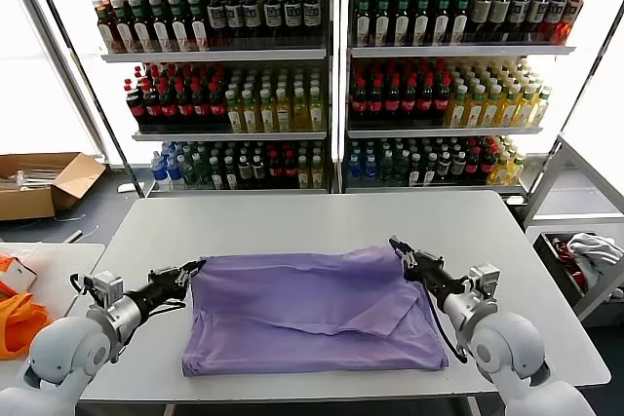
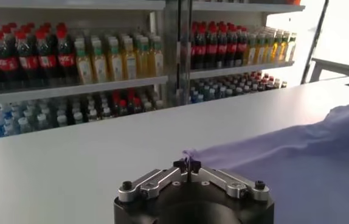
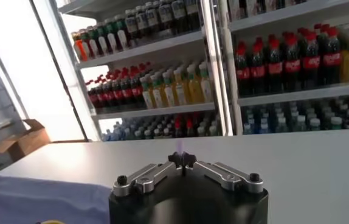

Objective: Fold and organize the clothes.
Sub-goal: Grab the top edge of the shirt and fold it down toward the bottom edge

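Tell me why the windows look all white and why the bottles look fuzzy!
Head view: daylight behind the shelves washes the windows out to plain white, while the T-shirt on the table stays evenly lit. Left wrist view: the bottles look soft and smeared, and the left gripper up close looks sharper. Right wrist view: the window glares white too.

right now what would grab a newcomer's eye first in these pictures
The lavender T-shirt spread across the white table stands out first, with the left hand pinched shut on its far left corner and the right hand pinched on its far right corner. Behind the table, shelves of drink bottles fill the background, and an orange bag sits at the robot's far left.
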Action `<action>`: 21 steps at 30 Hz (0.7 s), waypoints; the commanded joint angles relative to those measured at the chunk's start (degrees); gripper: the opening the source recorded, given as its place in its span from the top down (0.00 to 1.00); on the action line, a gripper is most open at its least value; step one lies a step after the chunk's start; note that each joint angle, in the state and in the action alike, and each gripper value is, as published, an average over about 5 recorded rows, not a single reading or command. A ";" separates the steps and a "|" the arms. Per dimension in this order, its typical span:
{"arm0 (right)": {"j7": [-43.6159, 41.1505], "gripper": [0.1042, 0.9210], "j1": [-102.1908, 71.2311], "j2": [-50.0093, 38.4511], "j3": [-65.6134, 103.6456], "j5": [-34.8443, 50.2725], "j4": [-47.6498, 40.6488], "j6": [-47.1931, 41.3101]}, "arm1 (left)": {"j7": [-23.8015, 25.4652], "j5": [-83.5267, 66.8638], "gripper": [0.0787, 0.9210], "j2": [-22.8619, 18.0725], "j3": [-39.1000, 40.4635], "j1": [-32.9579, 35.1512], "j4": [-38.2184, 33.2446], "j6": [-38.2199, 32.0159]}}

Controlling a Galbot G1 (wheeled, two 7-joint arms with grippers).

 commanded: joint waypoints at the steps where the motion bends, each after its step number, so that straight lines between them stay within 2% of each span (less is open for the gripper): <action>1: -1.72 1.00 -17.97 -1.28 7.30 -2.24 6.29 2.33 | -0.83 6.24 0.99 -2.34 -9.64 18.06 -8.64 1.36; 8: -2.05 1.00 -22.06 0.08 6.81 -4.84 6.12 3.33 | -0.51 13.04 0.99 -3.78 -8.97 26.75 -11.89 0.32; 12: -1.46 0.99 -21.44 0.98 6.01 -6.75 3.00 4.90 | -0.54 16.40 0.98 -4.27 -7.24 28.52 -12.75 -0.23; 15: -1.91 0.94 -20.43 0.86 6.89 -6.67 2.14 6.69 | -1.20 15.73 0.91 -4.30 -7.74 27.65 -13.72 0.12; 21: -5.15 0.74 -18.86 -0.45 11.26 -4.23 3.35 11.89 | -5.11 8.30 0.71 -2.48 -11.95 24.28 -13.60 -0.01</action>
